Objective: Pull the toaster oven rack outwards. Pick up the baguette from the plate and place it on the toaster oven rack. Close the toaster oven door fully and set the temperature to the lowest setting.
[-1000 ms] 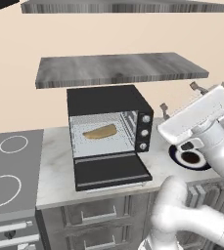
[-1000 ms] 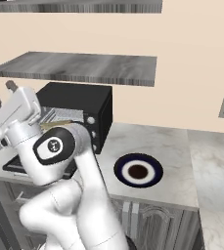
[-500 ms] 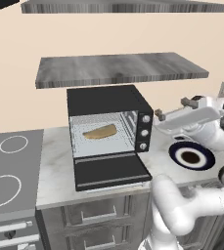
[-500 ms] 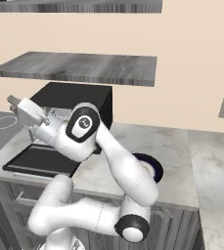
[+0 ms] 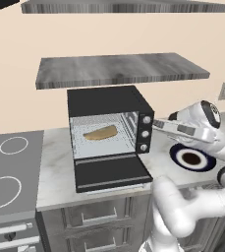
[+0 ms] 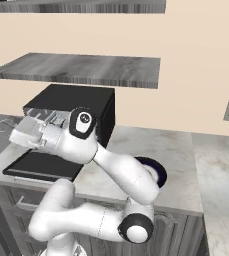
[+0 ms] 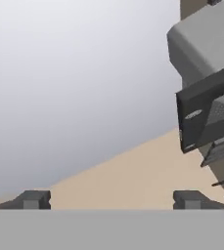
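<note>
One left base view shows baguette (image 5: pixel 100 133) inside, toaster oven door (image 5: pixel 112 173) open.

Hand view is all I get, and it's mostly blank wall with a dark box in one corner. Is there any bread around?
Observer: Yes. The baguette lies on the toaster oven rack, inside the oven.
Operator: Is that oven shut?
Observer: No. The toaster oven door is open, folded down flat in front of the cavity.
Operator: And where would the bread have come from?
Observer: I can't say, but the plate sits on the counter to the right of the oven, with nothing on it.
</note>
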Robot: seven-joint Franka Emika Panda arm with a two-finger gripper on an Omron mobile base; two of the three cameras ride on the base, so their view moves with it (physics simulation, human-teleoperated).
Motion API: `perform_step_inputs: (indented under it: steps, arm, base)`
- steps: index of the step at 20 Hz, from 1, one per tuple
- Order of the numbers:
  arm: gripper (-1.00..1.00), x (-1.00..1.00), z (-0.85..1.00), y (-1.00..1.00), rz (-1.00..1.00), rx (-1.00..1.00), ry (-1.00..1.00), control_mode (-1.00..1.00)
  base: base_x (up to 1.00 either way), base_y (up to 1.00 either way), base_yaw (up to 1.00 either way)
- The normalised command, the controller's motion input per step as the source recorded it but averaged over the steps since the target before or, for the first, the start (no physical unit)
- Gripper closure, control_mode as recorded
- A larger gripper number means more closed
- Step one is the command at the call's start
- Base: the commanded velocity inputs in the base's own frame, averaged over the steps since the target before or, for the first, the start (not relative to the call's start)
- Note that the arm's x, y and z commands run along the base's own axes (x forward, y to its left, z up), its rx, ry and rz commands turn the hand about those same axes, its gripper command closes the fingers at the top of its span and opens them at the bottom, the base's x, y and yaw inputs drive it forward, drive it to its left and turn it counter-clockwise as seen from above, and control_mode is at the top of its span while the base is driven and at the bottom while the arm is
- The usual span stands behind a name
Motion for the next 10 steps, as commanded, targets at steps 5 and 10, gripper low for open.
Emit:
perform_step_inputs:
  steps: [5,10]
  arm:
    - [-1.00,-0.59,-0.25,-0.54,-0.36,-0.04,-0.27,-1.00]
    - [-1.00,-0.02,-0.35,-0.21,-0.30,-0.09,-0.09,-1.00]
  base:
    - [0.00,0.00,0.00]
    - [0.00,0.00,0.00]
